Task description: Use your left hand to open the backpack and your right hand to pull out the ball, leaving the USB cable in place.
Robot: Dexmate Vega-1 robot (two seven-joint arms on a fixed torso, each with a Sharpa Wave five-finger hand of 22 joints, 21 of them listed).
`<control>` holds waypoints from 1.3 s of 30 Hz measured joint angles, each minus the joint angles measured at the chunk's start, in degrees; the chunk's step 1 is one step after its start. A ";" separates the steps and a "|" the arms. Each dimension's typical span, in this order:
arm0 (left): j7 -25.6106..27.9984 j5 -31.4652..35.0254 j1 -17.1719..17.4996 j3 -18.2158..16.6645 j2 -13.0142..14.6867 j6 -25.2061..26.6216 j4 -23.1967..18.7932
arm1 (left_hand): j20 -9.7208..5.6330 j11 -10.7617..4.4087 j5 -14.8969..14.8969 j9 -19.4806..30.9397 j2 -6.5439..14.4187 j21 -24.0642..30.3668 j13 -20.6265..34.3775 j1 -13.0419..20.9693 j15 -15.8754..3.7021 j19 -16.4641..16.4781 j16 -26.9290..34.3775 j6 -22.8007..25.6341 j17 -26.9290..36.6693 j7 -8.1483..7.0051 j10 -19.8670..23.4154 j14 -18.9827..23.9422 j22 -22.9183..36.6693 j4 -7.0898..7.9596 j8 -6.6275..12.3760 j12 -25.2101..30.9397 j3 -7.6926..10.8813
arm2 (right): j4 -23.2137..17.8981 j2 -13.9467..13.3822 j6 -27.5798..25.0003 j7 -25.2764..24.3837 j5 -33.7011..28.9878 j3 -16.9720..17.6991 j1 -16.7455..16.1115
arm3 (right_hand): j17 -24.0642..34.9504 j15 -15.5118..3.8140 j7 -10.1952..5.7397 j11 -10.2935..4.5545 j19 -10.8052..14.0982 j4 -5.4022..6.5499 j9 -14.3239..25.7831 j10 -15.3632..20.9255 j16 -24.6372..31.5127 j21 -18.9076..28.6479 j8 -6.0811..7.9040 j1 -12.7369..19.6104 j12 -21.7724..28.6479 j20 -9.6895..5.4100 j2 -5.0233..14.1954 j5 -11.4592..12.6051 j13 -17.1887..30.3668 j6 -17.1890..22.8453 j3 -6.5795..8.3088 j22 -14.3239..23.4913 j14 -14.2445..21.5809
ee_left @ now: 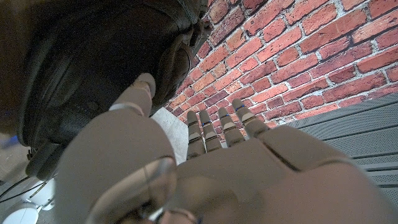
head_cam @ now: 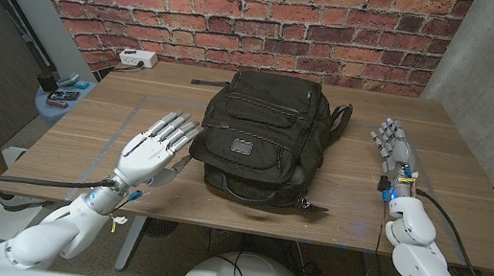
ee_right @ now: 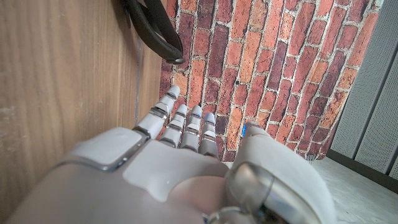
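Backpack (head_cam: 261, 138) lies closed mid-table; left hand (head_cam: 156, 149) spread empty beside it to open it; right hand (head_cam: 396, 149) waits empty, fingers apart, near the right edge.

The middle of the wooden table (head_cam: 470, 203) is taken up by the black backpack (head_cam: 262, 135), which is zipped shut. Bare wood is left on both sides of it. The left hand (head_cam: 156, 149) is held open just beside the bag's left side. The right hand (head_cam: 397, 151) is kept well apart, with a strap (head_cam: 338, 127) sticking out between.
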 measured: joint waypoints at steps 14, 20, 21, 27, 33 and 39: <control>2.62 -2.19 -4.70 5.18 -0.40 -0.43 1.54 | -0.31 -3.46 0.00 9.67 2.51 2.04 10.77 3.71 -4.74 3.99 6.47 22.14 4.54 -3.08 16.32 13.77 0.28 0.44 19.04 14.29 -7.08 | -1.38 -0.55 -0.71 -0.32 0.09 0.30 -0.72 | 0.00 0.00 0.00 0.00 0.00 0.00 0.00 0.00 0.00 0.00 0.00 0.00 0.00 0.00 0.00 0.01 0.00 0.00 0.00 0.00 0.00; 3.05 -3.03 -5.18 5.95 0.55 -0.45 0.71 | -0.82 -4.91 -0.27 11.26 3.93 2.93 15.78 5.45 -6.26 5.52 9.85 27.98 7.29 -3.36 22.01 19.21 0.54 0.57 24.11 20.40 -8.76 | -1.54 -0.67 -1.16 -0.39 0.11 0.30 -0.74 | 0.00 0.00 0.00 0.00 -0.01 0.00 0.00 0.00 0.00 0.00 0.00 0.00 0.00 0.01 0.00 0.01 0.00 0.00 0.00 -0.01 0.00; 3.17 -3.32 -5.18 5.97 0.78 -0.40 0.41 | -0.68 -5.10 -0.27 11.27 4.05 2.93 16.43 5.58 -6.43 5.69 10.07 28.84 7.55 -3.43 22.94 19.98 0.54 0.57 24.54 21.26 -8.76 | -1.57 -0.70 -1.21 -0.39 0.13 0.30 -0.75 | 0.00 0.00 0.00 0.00 -0.01 0.00 0.00 0.00 0.00 0.00 0.00 0.00 0.00 0.01 0.00 0.01 0.00 0.00 0.00 -0.01 0.00; 3.26 -4.10 -4.68 5.76 1.99 -0.08 -1.08 | -0.92 -6.04 -0.28 10.07 4.75 3.72 18.97 5.14 -7.63 6.45 10.18 33.60 7.95 -3.31 26.31 22.96 0.53 1.45 26.56 24.37 -9.01 | -1.59 -0.83 -1.46 -0.39 0.26 0.31 -0.75 | 0.00 0.00 0.00 0.00 -0.01 -0.08 0.00 0.00 0.00 0.00 0.00 0.00 0.00 0.01 0.00 0.02 0.00 0.00 0.40 -0.01 0.00; 3.26 -4.54 -4.30 5.32 2.69 0.09 -2.06 | -1.21 -5.94 -0.50 8.35 5.93 4.16 18.59 3.64 -8.28 6.74 10.06 34.66 7.81 -2.89 29.07 24.88 0.79 2.41 26.56 24.84 -8.51 | -1.59 -1.03 -1.78 -0.17 0.46 0.35 -0.72 | 0.00 0.00 0.00 0.00 -0.01 -0.08 0.00 0.00 0.00 0.00 0.00 0.00 0.00 0.01 0.00 -0.21 0.00 0.00 0.40 -0.01 0.00; 3.26 -4.88 -3.92 4.61 3.40 0.09 -3.30 | -1.33 -6.37 -0.73 7.28 5.93 4.16 17.31 2.73 -8.41 6.86 9.89 36.19 7.78 -3.06 30.94 26.19 0.79 2.64 26.56 24.84 -8.28 | -1.65 -1.27 -2.29 0.08 0.63 0.37 -0.54 | 0.00 0.00 0.00 0.00 -0.01 -0.08 0.00 0.00 0.00 0.00 0.00 0.00 0.00 0.01 0.00 -0.21 0.00 0.00 0.40 -0.01 0.00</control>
